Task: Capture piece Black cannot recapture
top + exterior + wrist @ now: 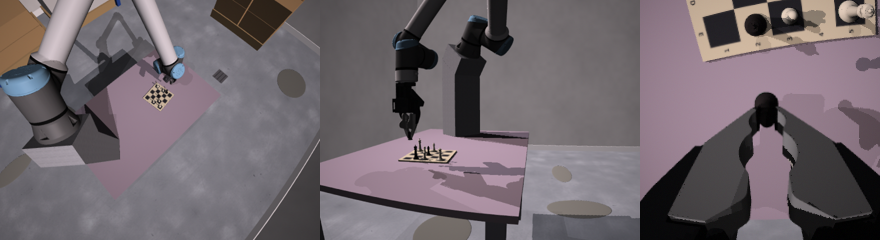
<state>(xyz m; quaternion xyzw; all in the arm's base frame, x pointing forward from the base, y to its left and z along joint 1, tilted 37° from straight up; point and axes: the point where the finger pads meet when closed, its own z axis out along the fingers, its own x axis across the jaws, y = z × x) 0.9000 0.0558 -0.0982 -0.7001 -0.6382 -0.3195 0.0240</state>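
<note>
One small black round-headed chess piece (pixel 170 82) (pixel 409 138) (pixel 766 102) is hanging clamped in the dark two-jaw claw (pixel 170 80) (pixel 409 134) (pixel 766 109), above the pink desk (pixel 142 126) (pixel 382 160) (pixel 680 105). Beside them, the square beige-and-black chessboard (pixel 144 97) (pixel 405 160) (pixel 735 49) is carrying upright black and white pieces.
</note>
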